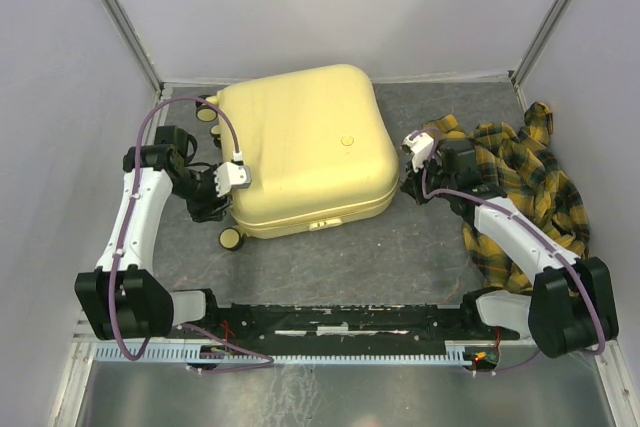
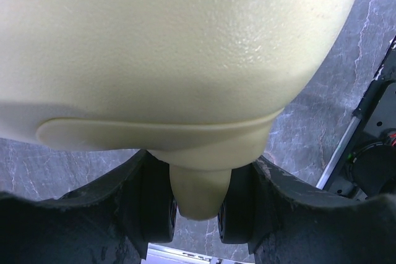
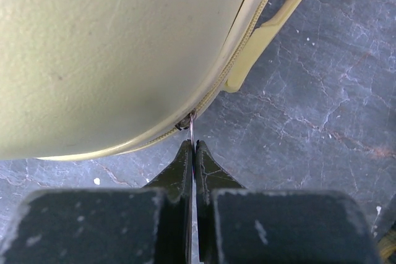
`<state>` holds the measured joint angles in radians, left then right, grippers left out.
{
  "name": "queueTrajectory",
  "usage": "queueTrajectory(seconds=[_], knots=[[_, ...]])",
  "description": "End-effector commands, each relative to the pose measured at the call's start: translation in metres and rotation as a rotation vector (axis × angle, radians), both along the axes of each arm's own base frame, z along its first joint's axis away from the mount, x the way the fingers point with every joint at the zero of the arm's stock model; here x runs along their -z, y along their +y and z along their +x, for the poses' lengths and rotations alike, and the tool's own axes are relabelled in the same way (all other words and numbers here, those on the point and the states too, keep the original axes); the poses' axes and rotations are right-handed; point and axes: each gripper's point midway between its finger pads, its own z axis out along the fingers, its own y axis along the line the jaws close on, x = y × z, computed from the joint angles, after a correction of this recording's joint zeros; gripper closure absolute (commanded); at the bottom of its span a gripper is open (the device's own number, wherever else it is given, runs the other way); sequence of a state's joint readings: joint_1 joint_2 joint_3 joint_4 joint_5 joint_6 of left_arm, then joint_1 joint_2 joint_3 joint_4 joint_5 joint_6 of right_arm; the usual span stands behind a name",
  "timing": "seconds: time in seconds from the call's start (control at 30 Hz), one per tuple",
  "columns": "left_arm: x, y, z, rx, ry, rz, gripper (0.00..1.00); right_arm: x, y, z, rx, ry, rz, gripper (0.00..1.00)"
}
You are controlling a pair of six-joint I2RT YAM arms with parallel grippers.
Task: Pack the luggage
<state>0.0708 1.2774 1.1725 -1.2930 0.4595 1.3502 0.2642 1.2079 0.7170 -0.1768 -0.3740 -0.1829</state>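
Right jaws were pressed fully together, pinching the thin metal zipper pull [image 3: 192,129] at the seam of the luggage [image 1: 300,147]. Left jaws stood about half open, clamped around a plastic foot [image 2: 198,193] on the luggage's left side. Closed and lying flat, the luggage sat mid-desk [image 1: 340,257] between both arms, with a yellow plaid shirt [image 1: 530,177] heaped near its right side.
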Motion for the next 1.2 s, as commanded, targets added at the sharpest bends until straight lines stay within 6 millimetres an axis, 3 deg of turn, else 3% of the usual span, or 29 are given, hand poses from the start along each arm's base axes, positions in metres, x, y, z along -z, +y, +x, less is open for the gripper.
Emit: queueTrajectory(seconds=[0.0,0.37,0.6,0.77,0.97,1.17], knots=[[0.023,0.063,-0.008,-0.071,0.074,0.271,0.97,-0.052,-0.002,0.055,0.017,-0.231,-0.003,0.98],[0.022,0.057,-0.006,-0.080,0.056,0.236,0.97,-0.075,0.019,0.101,-0.045,-0.285,0.053,0.98],[0.026,0.060,-0.002,-0.069,0.056,0.244,0.97,-0.089,0.010,0.138,-0.087,-0.321,0.066,0.99],[0.026,0.058,0.009,-0.075,0.051,0.222,0.97,-0.096,0.030,0.144,-0.263,-0.318,0.101,0.98],[0.012,0.044,0.019,-0.069,0.014,0.136,0.97,-0.087,0.048,0.140,-0.386,-0.277,0.143,0.98],[0.014,0.044,0.026,-0.081,0.019,0.126,0.97,-0.081,0.052,0.168,-0.392,-0.290,0.137,0.98]])
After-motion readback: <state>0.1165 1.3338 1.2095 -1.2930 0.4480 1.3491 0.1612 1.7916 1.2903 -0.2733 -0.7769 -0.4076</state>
